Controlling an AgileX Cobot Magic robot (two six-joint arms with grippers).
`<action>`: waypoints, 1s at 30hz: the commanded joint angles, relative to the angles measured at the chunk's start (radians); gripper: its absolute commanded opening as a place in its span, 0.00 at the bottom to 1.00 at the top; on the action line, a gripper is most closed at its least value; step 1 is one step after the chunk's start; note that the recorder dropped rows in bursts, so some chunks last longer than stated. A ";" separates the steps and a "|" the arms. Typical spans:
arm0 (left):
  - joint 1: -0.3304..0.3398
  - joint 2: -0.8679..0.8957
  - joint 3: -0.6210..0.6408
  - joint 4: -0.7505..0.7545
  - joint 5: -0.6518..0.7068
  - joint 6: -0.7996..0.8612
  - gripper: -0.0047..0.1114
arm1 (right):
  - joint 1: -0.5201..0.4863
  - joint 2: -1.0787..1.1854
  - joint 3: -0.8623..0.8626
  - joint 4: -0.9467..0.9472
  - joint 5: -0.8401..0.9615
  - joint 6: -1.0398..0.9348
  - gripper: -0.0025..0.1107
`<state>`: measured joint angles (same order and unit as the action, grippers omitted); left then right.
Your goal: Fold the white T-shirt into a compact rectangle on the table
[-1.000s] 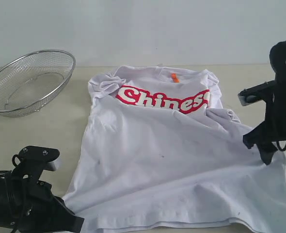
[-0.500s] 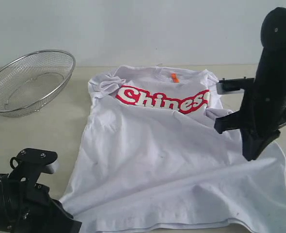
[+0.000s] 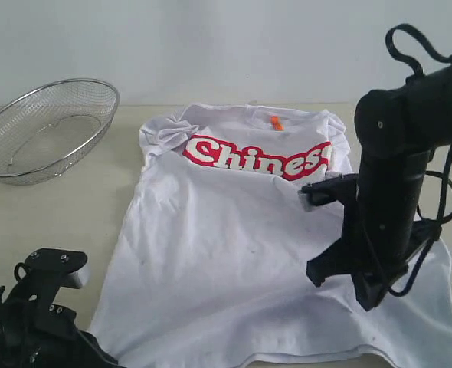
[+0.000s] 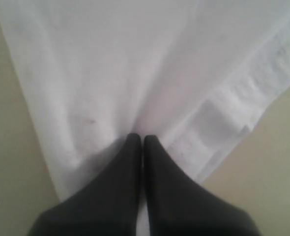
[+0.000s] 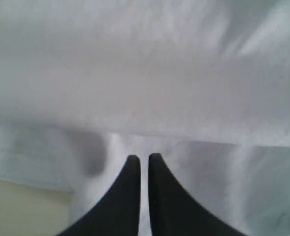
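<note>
The white T-shirt (image 3: 234,253) lies chest-up across the middle of the counter (image 3: 73,207), collar toward the top of the frame. The red lettering (image 3: 253,157) and orange neck tag (image 3: 276,122) are showing.

My left claw (image 4: 141,140) is pressed shut on the hem corner at lower left, with creases fanning out from its tips. My right claw (image 5: 142,160) is closed tight too. A sliver of white sits between its tips, so I judge it has a pinch of the right side, right of centre in the exterior view.

To fold well, I should carry both pinches level and at one pace, low over the cloth. The edge should land straight before either claw lets go. If one side leads, I expect a slanted crease.

In the exterior view the frame's bottom edge cuts off my left claw. My right arm covers part of the shirt's right flank but not its own tips. The right wrist picture is blurred, so I can't tell how many layers I hold. The lettering's end is tucked under a wrinkle. The wire-mesh basket (image 3: 96,115) sits at upper left, well clear.
</note>
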<state>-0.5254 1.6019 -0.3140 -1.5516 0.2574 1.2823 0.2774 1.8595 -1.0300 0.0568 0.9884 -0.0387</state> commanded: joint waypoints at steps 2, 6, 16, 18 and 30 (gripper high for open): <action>-0.005 0.059 0.070 0.060 -0.034 -0.011 0.08 | 0.001 -0.012 0.080 -0.027 -0.065 0.039 0.02; -0.005 0.059 0.070 0.060 0.004 -0.011 0.08 | 0.001 -0.012 0.132 -0.024 -0.084 0.039 0.02; -0.005 0.029 0.142 0.068 0.029 -0.034 0.08 | 0.001 -0.012 0.286 -0.017 -0.035 0.039 0.02; -0.005 -0.008 0.151 0.070 0.052 -0.048 0.08 | 0.001 -0.012 0.301 -0.017 -0.013 0.039 0.02; -0.005 -0.313 0.015 0.112 0.201 -0.213 0.08 | 0.001 -0.356 0.247 0.063 -0.040 0.002 0.02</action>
<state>-0.5254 1.3355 -0.2457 -1.4453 0.4456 1.0976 0.2774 1.6011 -0.7473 0.1062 0.9852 -0.0204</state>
